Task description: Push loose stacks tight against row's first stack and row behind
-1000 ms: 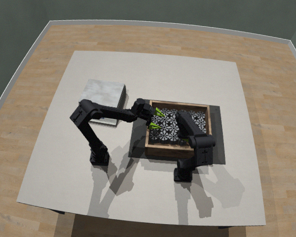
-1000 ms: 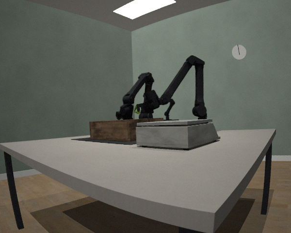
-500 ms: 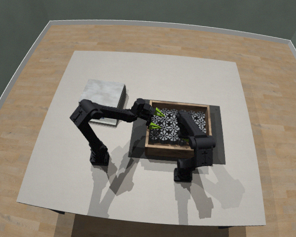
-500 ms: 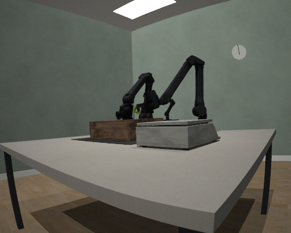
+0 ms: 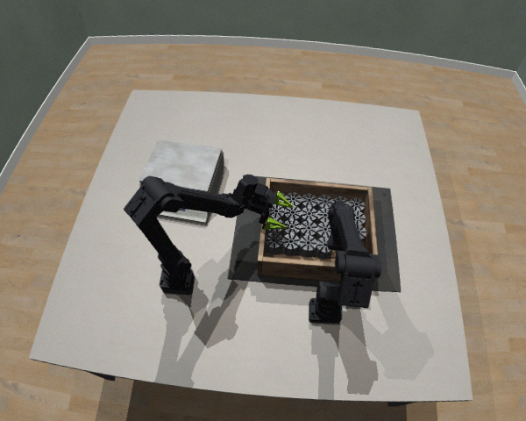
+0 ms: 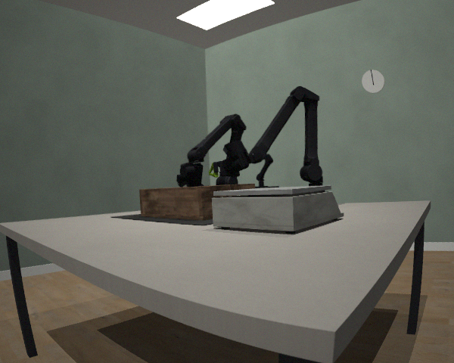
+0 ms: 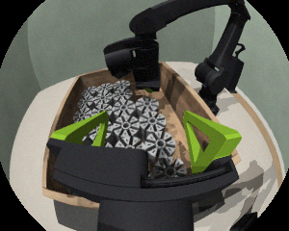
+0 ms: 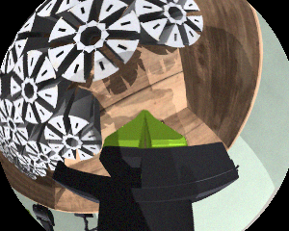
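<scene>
Inside the crate (image 5: 295, 261) (image 6: 172, 203) (image 7: 63, 115) (image 8: 222, 72), right fingers are closed, empty, beside stacks (image 5: 309, 226) (image 7: 125, 125) (image 8: 72, 141); above its end, left fingers (image 5: 275, 224) gape.

The crate (image 5: 299, 261) (image 6: 172, 203) (image 7: 63, 115) (image 8: 222, 72) looks like matt wood (visibly grained), the tabletop (image 5: 118, 272) (image 6: 219, 265) (image 7: 29, 140) smooth and matt
</scene>
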{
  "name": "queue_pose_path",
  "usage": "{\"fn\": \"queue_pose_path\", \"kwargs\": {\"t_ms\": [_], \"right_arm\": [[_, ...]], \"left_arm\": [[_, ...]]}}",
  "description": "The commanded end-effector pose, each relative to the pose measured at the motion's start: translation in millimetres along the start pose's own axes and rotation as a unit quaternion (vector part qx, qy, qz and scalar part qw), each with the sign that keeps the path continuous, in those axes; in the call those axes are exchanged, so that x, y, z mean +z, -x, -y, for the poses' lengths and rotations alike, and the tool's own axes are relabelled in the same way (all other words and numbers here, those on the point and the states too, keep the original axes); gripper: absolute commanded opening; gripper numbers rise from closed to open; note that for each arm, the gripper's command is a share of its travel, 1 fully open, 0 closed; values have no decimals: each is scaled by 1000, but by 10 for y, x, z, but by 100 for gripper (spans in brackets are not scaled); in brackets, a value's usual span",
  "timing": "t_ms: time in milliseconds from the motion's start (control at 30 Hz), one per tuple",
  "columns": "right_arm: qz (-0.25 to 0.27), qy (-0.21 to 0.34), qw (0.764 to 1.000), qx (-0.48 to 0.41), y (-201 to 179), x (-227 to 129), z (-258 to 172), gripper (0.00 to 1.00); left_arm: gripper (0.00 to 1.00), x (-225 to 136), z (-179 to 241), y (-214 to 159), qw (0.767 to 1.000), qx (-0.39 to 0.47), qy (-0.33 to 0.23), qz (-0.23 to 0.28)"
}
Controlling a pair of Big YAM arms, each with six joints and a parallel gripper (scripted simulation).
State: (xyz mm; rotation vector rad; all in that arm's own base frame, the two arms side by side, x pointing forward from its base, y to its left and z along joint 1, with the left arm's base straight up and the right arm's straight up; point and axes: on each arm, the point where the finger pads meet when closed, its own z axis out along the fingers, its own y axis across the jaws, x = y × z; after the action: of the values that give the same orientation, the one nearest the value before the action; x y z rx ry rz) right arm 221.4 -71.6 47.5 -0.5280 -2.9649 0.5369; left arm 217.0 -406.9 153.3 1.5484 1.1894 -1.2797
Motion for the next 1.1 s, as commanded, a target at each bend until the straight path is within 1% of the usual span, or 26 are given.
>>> {"fn": "queue_pose_path", "kwargs": {"t_ms": [0,33,167,233,467,500,567,633,700,733,800,867,967,1067], "right_arm": [[34,16,999,-5,228,-192,-7,0],[44,19,999,-2,290,-276,-18,0],[58,24,998,-3,331,-450,-32,0],[58,25,998,0,321,-519,-30,0],[57,28,998,3,249,-1014,-17,0],[58,28,998,4,249,-1061,-14,11],[58,28,998,4,249,-1061,-14,11],[65,28,997,10,237,-1113,-18,34],[70,29,997,18,172,-1032,-52,57],[83,33,996,28,169,-1033,-81,60],[110,42,992,50,99,-919,-169,60],[149,60,984,73,83,-895,-263,60],[207,91,969,99,49,-858,-400,60],[249,121,954,114,12,-829,-511,60]], "left_arm": [[100,25,-39,102,1000,5,-1,8],[100,25,-39,102,1000,5,-1,8],[100,25,-39,102,1000,5,-1,8],[100,25,-39,102,1000,5,-1,8],[100,25,-39,102,1000,5,-1,8],[100,25,-39,102,1000,5,-1,8],[100,25,-39,102,1000,5,-1,8],[100,-5,-87,216,1000,16,3,9],[100,-41,-116,275,1000,27,6,6],[100,-70,-129,320,1000,29,9,2],[100,-136,-118,422,999,30,12,-6],[100,-204,-99,522,999,30,14,-13],[100,-295,-63,651,999,27,16,-22],[100,-362,-31,742,999,24,18,-27]]}}
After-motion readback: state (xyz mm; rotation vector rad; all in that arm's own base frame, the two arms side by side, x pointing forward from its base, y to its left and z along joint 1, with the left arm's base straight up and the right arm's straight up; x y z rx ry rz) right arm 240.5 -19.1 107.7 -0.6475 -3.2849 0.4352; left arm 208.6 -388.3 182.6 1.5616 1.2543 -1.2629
